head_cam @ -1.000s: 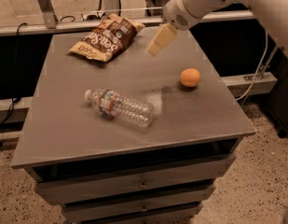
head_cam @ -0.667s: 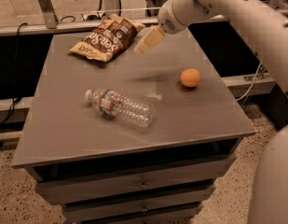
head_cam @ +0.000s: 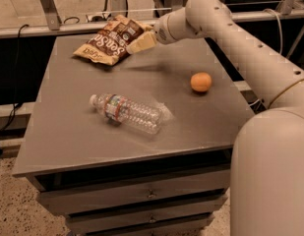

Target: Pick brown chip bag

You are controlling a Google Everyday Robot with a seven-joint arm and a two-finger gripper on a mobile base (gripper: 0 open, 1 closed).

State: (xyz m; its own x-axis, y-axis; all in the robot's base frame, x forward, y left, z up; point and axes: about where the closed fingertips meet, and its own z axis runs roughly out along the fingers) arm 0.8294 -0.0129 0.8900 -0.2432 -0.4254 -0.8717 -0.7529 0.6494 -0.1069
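The brown chip bag (head_cam: 110,41) lies flat at the far left of the grey table (head_cam: 68,132), with white lettering up and a tan band at its near-left end. My gripper (head_cam: 137,43) reaches in from the right on a long white arm. Its cream fingers (head_cam: 141,42) hang just above the bag's right edge. I cannot see a grip on the bag.
A clear plastic bottle (head_cam: 129,113) lies on its side in the middle of the table. An orange fruit (head_cam: 201,81) sits to the right. Drawers run below the table's front edge. A rail and metal posts stand behind the table.
The gripper has moved left and down from beside the bag's right end to over the bag's right edge. The arm now fills the right side of the view. The objects have not moved.
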